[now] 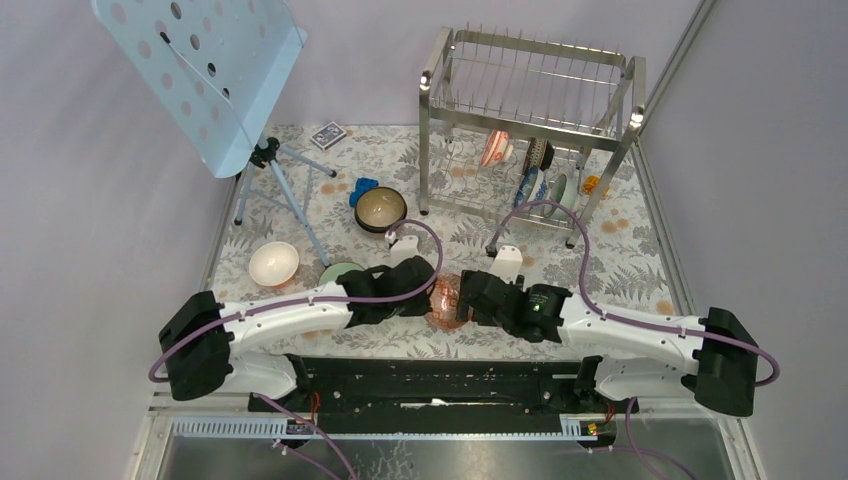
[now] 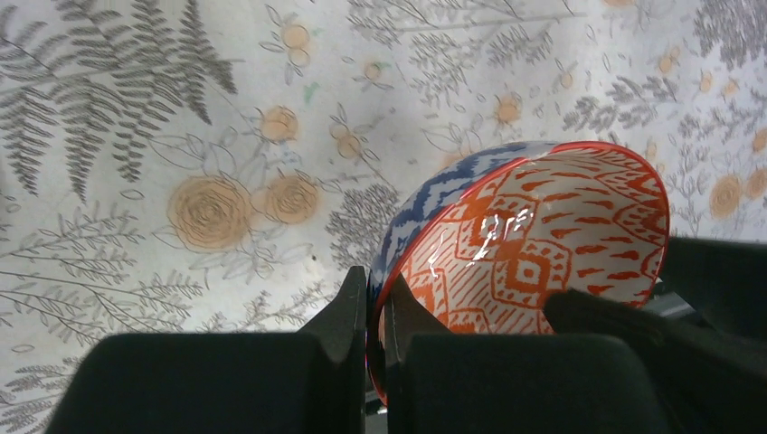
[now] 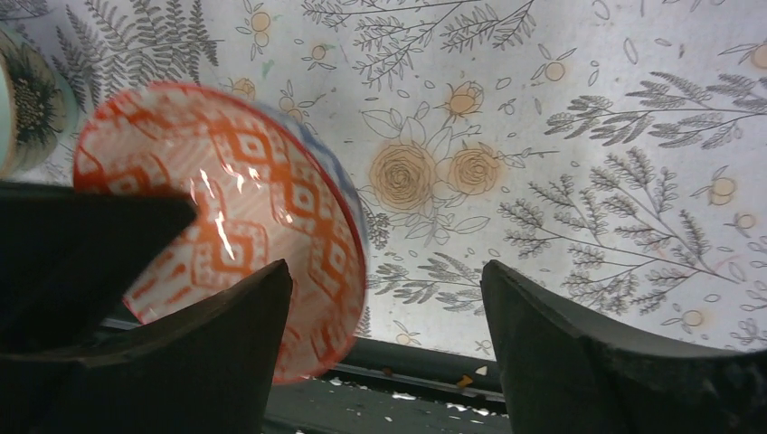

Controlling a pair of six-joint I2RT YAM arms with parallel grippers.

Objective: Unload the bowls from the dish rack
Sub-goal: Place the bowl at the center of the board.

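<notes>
Left claw [image 2: 373,303]: I am closed tight on the rim of the orange-red bowl [image 2: 543,226].
Right claw [image 3: 384,271]: wide open, I hold nothing.
Bowl: tilted, between both claws, well apart from the dish rack [image 1: 530,95].

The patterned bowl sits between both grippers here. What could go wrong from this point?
1. The left gripper pinches only the rim of the orange-red bowl, which is tilted on edge, so it could swivel or slip out.
2. The right gripper is open, but one finger sits close to the bowl. A careless retreat might knock it.
3. The pale green bowl lies close by, so a set-down there risks a clash.
</notes>
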